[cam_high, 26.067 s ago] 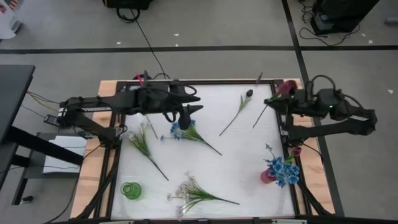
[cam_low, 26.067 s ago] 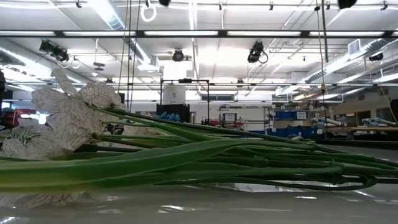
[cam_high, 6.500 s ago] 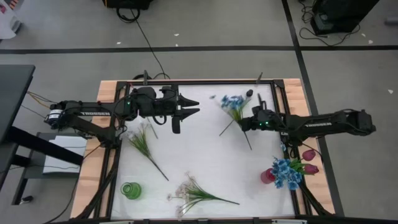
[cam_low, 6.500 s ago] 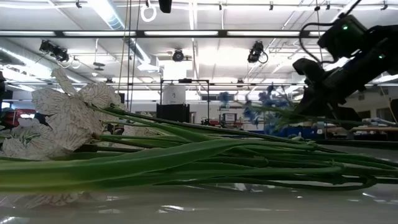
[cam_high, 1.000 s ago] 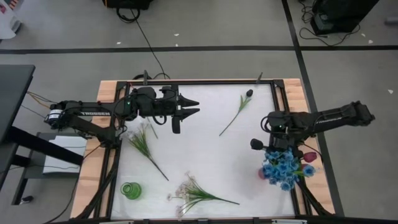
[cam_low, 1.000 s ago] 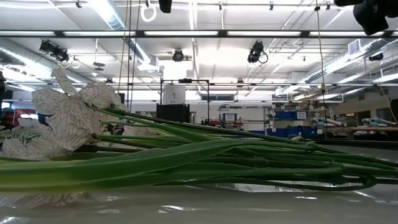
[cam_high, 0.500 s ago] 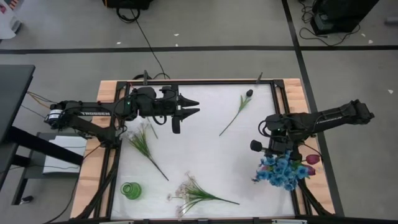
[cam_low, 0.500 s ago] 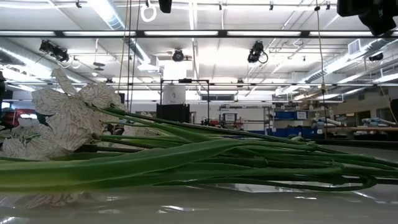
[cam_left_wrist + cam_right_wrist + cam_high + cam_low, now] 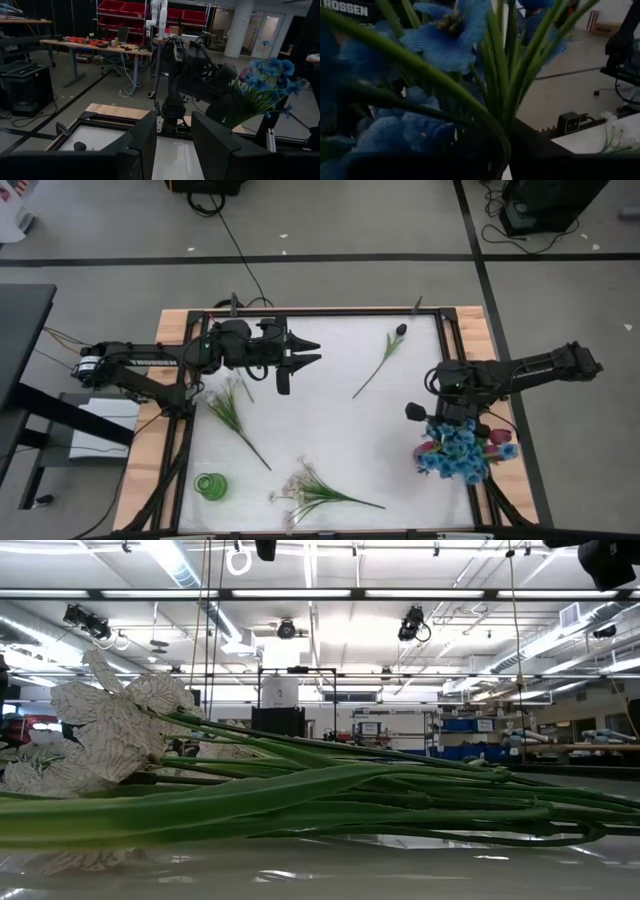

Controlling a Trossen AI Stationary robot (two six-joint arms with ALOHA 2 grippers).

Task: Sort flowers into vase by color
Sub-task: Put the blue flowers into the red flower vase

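Note:
The blue flowers (image 9: 460,452) stand bunched in a pink vase (image 9: 428,450) at the table's near right, their stems (image 9: 506,100) filling the right wrist view. My right gripper (image 9: 443,423) has its fingers in among their stems, below the blossoms. Dark red tulips (image 9: 497,437) sit at the right edge. A dark-budded flower (image 9: 385,355), a green sprig (image 9: 232,408) and a white spray (image 9: 310,490) lie flat on the table. My left gripper (image 9: 312,352) is held level over the far left, open and empty (image 9: 172,145).
A green vase (image 9: 210,486) stands near the front left corner. The white spray's blossoms (image 9: 110,740) and stems lie right before the low camera. The white table middle (image 9: 330,430) is bare. A wooden frame (image 9: 150,440) borders the table.
The blue bunch at the pink vase has swayed toward the table's left and come back to stand over the vase. My right gripper has moved down and across to the vase.

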